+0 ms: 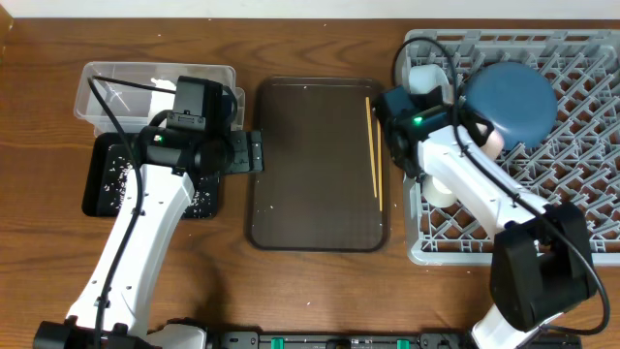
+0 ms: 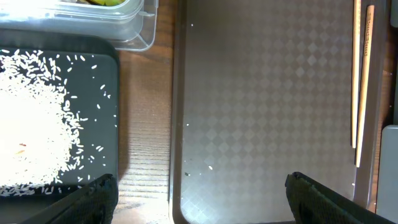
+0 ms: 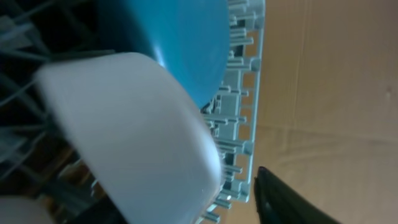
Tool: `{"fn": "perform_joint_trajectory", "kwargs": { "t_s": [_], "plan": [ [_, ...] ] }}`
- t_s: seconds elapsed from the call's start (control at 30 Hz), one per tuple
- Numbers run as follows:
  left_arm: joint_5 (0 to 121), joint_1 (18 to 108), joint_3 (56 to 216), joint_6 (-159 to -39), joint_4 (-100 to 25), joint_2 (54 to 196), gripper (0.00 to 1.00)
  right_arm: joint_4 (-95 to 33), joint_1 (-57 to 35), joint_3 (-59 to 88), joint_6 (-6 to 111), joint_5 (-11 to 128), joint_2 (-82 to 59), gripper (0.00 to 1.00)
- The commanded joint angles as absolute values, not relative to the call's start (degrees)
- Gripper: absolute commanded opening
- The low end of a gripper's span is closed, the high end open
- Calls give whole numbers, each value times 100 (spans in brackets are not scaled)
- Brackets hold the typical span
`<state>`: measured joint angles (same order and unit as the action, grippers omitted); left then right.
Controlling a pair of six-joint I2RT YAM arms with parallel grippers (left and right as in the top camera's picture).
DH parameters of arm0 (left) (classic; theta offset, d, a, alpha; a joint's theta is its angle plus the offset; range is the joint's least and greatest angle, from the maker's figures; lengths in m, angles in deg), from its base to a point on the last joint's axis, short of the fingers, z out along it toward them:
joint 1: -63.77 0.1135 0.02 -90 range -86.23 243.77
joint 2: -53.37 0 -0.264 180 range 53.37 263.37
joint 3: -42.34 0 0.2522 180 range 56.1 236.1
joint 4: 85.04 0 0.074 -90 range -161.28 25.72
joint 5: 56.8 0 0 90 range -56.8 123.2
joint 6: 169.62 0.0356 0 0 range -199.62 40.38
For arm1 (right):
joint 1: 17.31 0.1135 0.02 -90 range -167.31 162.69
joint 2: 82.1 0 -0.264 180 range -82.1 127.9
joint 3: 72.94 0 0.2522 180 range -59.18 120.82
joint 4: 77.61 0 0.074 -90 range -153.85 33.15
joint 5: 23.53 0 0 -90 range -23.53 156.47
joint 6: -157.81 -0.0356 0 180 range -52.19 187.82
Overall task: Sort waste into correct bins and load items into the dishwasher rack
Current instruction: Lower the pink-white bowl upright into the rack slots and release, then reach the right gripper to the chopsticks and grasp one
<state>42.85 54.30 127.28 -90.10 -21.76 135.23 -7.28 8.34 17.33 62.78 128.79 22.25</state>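
The pair of wooden chopsticks (image 1: 373, 150) lies along the right side of the dark-brown serving tray (image 1: 310, 218), and also shows in the left wrist view (image 2: 360, 81). My left gripper (image 1: 254, 152) (image 2: 199, 208) is open and empty over that tray's left edge. My right gripper (image 1: 399, 145) is at the left wall of the grey rack (image 1: 581, 208). Both of its fingers (image 3: 286, 199) show, one on each side of a white bowl (image 3: 124, 137). The dark-blue dish (image 1: 509, 102) (image 3: 168, 43) and a white cup (image 1: 423, 78) are in the rack.
The clear tub (image 1: 155, 82) (image 2: 124, 18) stands at the back left with white paper inside. The black tray (image 1: 97, 184) (image 2: 106, 81) in front of it holds a heap of white rice (image 2: 31, 124). A few grains (image 2: 210, 167) lie on the brown tray.
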Motion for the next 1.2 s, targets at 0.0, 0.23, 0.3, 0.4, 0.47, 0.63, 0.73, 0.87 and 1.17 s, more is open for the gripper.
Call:
{"fn": "perform_joint_trajectory", "kwargs": {
  "t_s": [0.0,0.23,0.3,0.4,0.47,0.63,0.73,0.87,1.17],
  "plan": [
    [4208,5449,12824,-8978,-2163,13460,89,-605,1064,1759,6450,12954,2236,69],
    [4208,5449,12824,-8978,-2163,13460,89,-225,1241,2292,6448,13006,2223,93],
    [4208,5449,12824,-8978,-2161,13460,89,-231,1241,2485,6448,13002,2186,93],
    [4208,5449,12824,-8978,-2163,13460,89,-231,1234,2775,6448,12871,2101,94],
    [4208,5449,12824,-8978,-2161,13460,89,-231,1234,2983,6448,12558,2037,92],
    [4208,5449,12824,-8978,-2163,13460,89,-398,1234,3370,6448,9942,1985,89],
    [4208,5449,12824,-8978,-2163,13460,89,-752,1234,3363,6450,7706,1991,91],
    [4208,5449,12824,-8978,-2163,13460,89,-1316,1234,3217,6494,6381,1991,76],
    [4208,5449,12824,-8978,-2163,13460,89,-2472,1234,2218,5451,7092,2396,58]
  ]
}}
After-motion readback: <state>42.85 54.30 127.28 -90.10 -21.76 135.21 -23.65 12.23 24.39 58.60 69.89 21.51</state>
